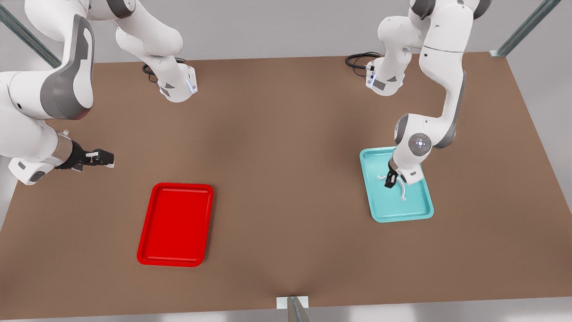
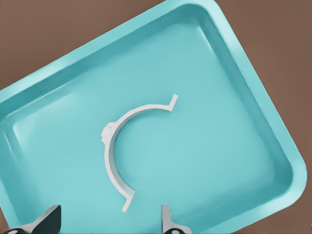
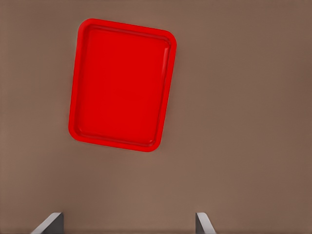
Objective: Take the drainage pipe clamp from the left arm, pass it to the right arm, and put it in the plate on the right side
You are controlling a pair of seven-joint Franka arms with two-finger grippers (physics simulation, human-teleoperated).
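While the brown table (image 1: pixel 286 147) carries both trays, the red plate (image 1: pixel 175 223) lies bare on the front view's left, where the right gripper (image 1: pixel 102 158) waits with fingers spread wide. Over the teal tray (image 1: pixel 420 214), the left gripper (image 1: pixel 391 181) hangs open, empty, above the drainage pipe clamp (image 2: pixel 114 161). Descend squarely, straddle the thin arc and close gently.

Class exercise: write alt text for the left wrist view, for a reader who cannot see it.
A small white drainage pipe clamp, a half-circle strap with end tabs, lies inside a light teal tray on a brown table. The left gripper hangs above it, fingers apart.
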